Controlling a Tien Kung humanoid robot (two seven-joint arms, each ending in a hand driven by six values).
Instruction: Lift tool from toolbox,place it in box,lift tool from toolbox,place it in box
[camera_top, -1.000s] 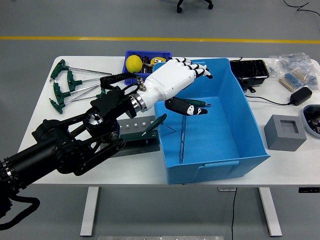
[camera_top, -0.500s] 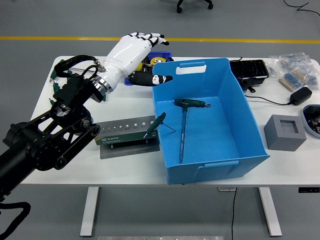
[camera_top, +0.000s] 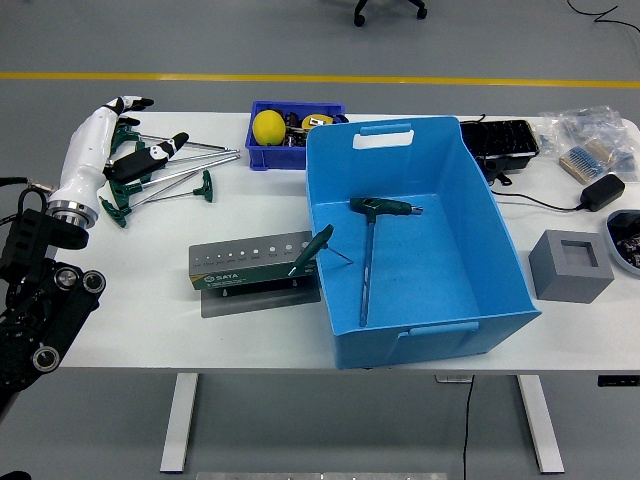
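A green-handled T-wrench (camera_top: 368, 240) lies inside the big blue box (camera_top: 460, 330). A second green-handled T-wrench (camera_top: 318, 247) hangs over the box's left wall, its handle at the rim and its shaft pointing into the box. Several more green T-handle wrenches (camera_top: 170, 175) lie loose at the table's far left. My left hand (camera_top: 120, 140), white with black fingertips, is over those loose wrenches with fingers spread and holds nothing. The right arm is out of view.
A small blue bin (camera_top: 262, 155) with a yellow ball (camera_top: 267, 127) stands behind the box. A black tray (camera_top: 505, 142), a black adapter (camera_top: 601, 190) with cable, a grey foam block (camera_top: 570, 265) and plastic bags (camera_top: 590, 135) sit at the right.
My left arm has swung from over the blue box back to the table's far left. The T-wrench it hovered over stays lying in the box.
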